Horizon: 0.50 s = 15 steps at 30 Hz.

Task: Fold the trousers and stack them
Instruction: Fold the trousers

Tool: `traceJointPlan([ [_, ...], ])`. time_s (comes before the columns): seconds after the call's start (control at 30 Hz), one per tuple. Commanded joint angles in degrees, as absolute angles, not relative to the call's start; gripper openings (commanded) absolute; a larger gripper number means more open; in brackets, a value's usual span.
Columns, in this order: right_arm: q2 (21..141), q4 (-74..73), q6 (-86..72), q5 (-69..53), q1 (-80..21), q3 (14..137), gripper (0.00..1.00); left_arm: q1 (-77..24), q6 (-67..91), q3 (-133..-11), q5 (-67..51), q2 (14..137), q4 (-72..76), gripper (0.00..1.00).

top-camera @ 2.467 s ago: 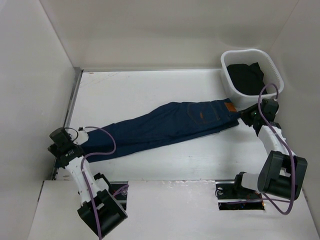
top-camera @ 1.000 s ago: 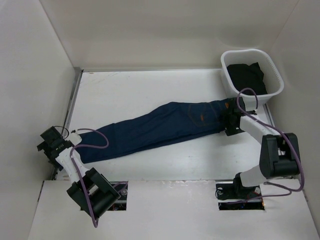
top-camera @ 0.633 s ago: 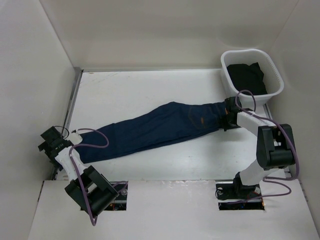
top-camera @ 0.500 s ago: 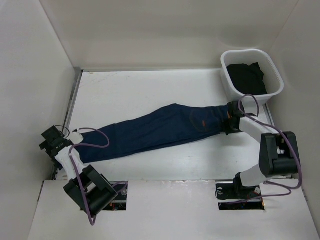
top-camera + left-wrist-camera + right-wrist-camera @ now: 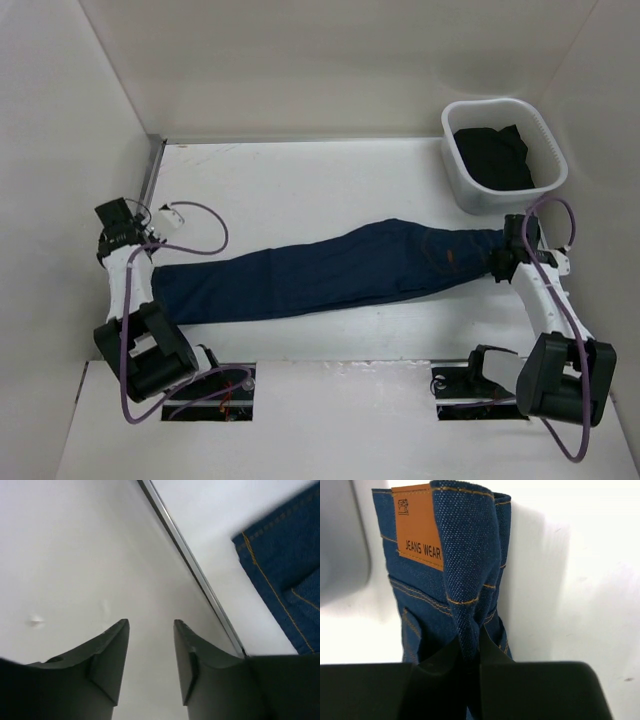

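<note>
At the right end of the table (image 5: 300, 190), the right gripper (image 5: 469, 652) is clamped on a fold of the waistband of the trousers (image 5: 320, 275), just below the tan leather label (image 5: 417, 525). From that grip the trousers lie stretched flat across the table, with the hems at the left side. Near those hems the left gripper (image 5: 149, 630) has its fingers spread around nothing, facing the side wall (image 5: 75, 545) and a metal strip (image 5: 200, 577). Beyond the waistband, apart from it, a white basket (image 5: 470, 195) holds dark cloth (image 5: 490, 155).
</note>
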<state>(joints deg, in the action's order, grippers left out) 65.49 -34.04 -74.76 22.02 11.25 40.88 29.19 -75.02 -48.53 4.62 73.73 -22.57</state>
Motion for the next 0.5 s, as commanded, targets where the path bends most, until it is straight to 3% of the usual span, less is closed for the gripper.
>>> traceJointPlan([
  [0.0, 63.11, -31.48, -68.83, 24.87, 13.4, 38.68, 0.09, 28.52, -62.43, -58.68, -5.59, 73.56, -38.44, 0.36],
  [0.17, 61.87, -26.54, -65.13, 24.0, 14.81, 37.35, 0.11, 26.86, -58.7, -64.34, -17.05, 76.29, -61.5, 0.35],
  [0.47, 63.63, -25.22, -58.27, 26.54, 14.37, 41.31, 0.12, 20.62, -62.4, -52.64, -8.27, 79.44, -50.01, 0.42],
])
